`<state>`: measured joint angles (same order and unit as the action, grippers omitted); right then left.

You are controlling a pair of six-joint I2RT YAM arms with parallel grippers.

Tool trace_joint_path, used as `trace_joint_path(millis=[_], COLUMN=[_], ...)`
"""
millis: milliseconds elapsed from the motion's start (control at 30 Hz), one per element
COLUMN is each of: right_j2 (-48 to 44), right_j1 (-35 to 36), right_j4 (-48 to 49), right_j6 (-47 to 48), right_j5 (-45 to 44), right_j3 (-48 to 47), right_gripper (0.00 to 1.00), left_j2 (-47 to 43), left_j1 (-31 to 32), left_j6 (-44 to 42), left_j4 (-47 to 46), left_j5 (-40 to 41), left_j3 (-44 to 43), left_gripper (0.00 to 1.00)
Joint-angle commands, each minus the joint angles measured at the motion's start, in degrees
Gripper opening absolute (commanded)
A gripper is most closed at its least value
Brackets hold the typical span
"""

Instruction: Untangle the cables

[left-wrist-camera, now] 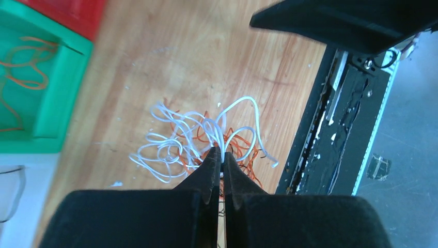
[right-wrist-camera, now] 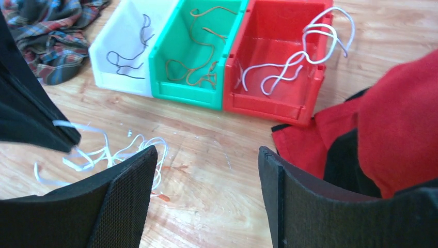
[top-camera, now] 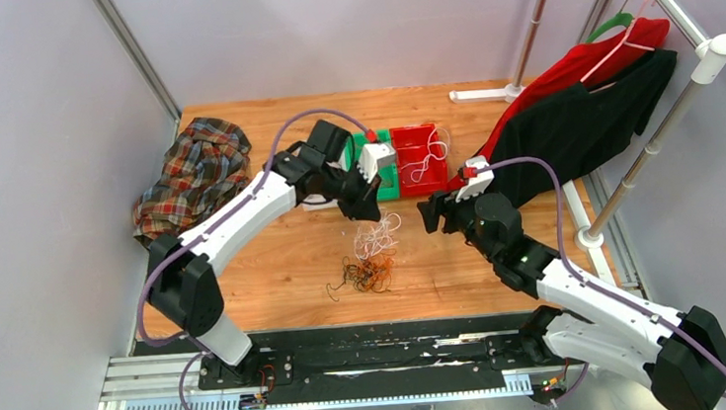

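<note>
A tangled heap of cables (top-camera: pixel 371 264), white, orange-brown and black, lies on the wooden table near the front middle. My left gripper (top-camera: pixel 364 212) is above the heap and shut on a white cable (left-wrist-camera: pixel 223 135); white loops hang from its tips over the orange strands (left-wrist-camera: pixel 243 155). The white loops also show in the right wrist view (right-wrist-camera: pixel 103 152). My right gripper (top-camera: pixel 430 214) is open and empty, to the right of the heap; its fingers (right-wrist-camera: pixel 124 201) stand wide apart over bare wood.
Three bins stand at the back: white (right-wrist-camera: pixel 124 46) with a black strand, green (right-wrist-camera: pixel 196 51) with orange strands, red (right-wrist-camera: pixel 279 57) with white cable. A plaid cloth (top-camera: pixel 193 175) lies at the left. Red and black garments (top-camera: pixel 579 117) hang on a rack at the right.
</note>
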<state>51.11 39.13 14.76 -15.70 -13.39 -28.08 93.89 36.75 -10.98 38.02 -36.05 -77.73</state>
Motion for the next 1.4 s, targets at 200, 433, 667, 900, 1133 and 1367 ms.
trace_joint_path(millis=[200, 433, 667, 900, 1133, 1367], right_j2=[1.7, 3.0, 9.1, 14.5, 24.5, 31.4], right_j1=[-0.7, -0.7, 1.7, 9.3, 11.7, 12.4], right_j4=[3.4, 8.7, 16.0, 16.3, 19.4, 24.6], right_j6=[6.4, 4.3, 2.8, 7.6, 9.6, 10.2], right_j5=[11.3, 16.7, 23.7, 21.4, 17.1, 14.2], right_j3=[-2.5, -1.2, -3.3, -10.4, -15.9, -17.4], right_gripper=[0.73, 0.73, 0.74, 0.74, 0.69, 0.63], left_j2=[-4.6, -7.5, -9.8, -11.4, -12.8, -16.9], left_j1=[-1.4, -1.6, -1.7, -1.7, -1.7, -1.6], left_j6=[-2.0, -3.4, -5.4, -7.7, -6.9, -6.7], left_j4=[11.3, 12.7, 15.2, 18.4, 23.2, 26.1], left_j5=[2.6, 4.4, 5.0, 6.5, 4.2, 1.5], left_j3=[-10.0, -11.9, -16.4, -20.1, -26.5, -32.7], left_gripper=[0.01, 0.01, 0.01, 0.00, 0.00, 0.00])
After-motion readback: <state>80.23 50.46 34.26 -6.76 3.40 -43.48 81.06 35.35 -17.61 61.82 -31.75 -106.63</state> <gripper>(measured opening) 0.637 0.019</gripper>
